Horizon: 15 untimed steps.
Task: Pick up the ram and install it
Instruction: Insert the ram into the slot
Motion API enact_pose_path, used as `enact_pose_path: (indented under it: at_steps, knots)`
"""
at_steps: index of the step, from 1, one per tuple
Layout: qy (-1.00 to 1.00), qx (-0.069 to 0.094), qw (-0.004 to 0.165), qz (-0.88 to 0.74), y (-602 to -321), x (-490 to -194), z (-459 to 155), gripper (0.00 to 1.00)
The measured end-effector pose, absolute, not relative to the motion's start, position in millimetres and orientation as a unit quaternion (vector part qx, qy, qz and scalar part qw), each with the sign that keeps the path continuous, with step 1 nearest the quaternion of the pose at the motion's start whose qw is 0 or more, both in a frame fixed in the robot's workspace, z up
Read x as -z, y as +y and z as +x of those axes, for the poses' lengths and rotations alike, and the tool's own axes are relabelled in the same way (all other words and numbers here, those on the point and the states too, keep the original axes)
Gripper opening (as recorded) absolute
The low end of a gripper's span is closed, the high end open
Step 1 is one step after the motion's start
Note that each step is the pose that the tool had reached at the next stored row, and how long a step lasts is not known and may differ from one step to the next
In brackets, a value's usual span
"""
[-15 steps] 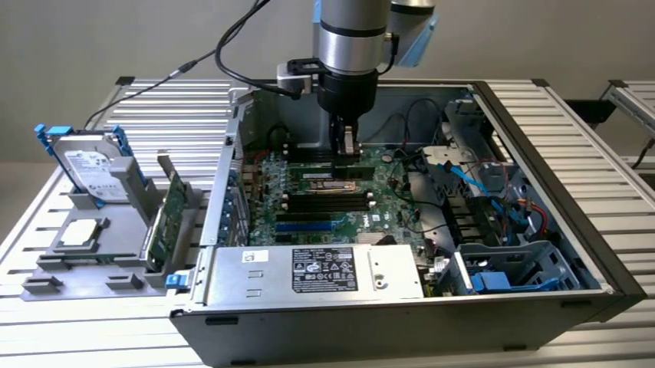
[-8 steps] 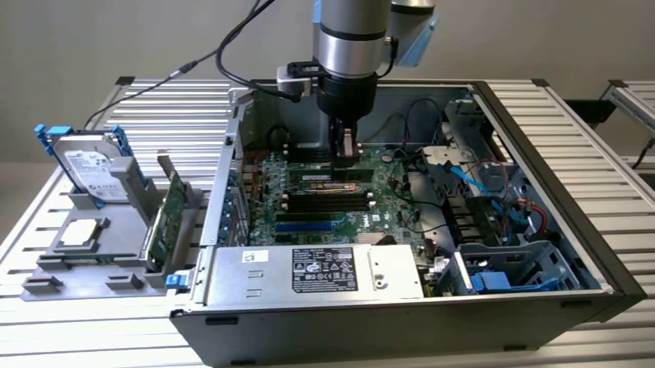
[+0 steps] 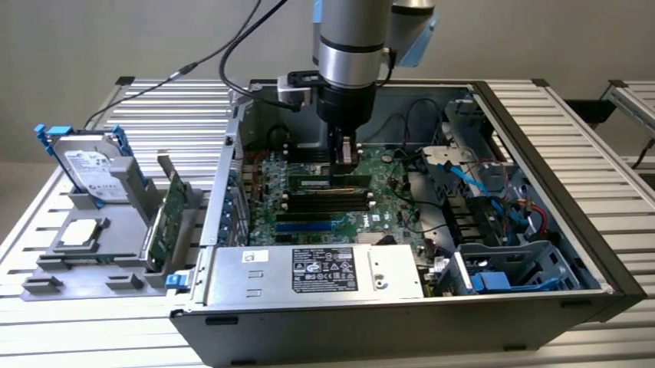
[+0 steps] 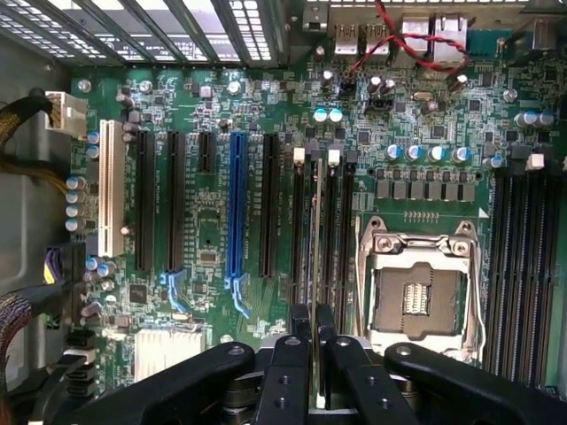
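The end effector (image 3: 346, 162) hung inside the open computer case (image 3: 585, 201), clenched on the ram (image 3: 325, 182), which sat directly beneath its fingertips rather than off to either side. In the wrist view the ram (image 4: 316, 252) appeared edge-on as a thin pale line running out from between the two fingers (image 4: 292, 341), its long axis parallel to the black memory slots (image 4: 299, 230) and lying between two of them, beside the CPU socket (image 4: 416, 297). Whether its lower edge had already entered a slot could not be told. By that alignment, only a straight downward press seemed to remain.
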State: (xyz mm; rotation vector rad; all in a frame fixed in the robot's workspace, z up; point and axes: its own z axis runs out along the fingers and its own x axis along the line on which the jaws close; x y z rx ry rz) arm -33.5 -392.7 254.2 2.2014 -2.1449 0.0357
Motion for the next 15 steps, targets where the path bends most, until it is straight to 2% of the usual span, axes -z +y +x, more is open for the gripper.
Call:
enact_pose_path:
  at_steps: [15]
  knots:
    - [-0.698,-0.017,0.029,0.716,-394,-239,-37,0.14]
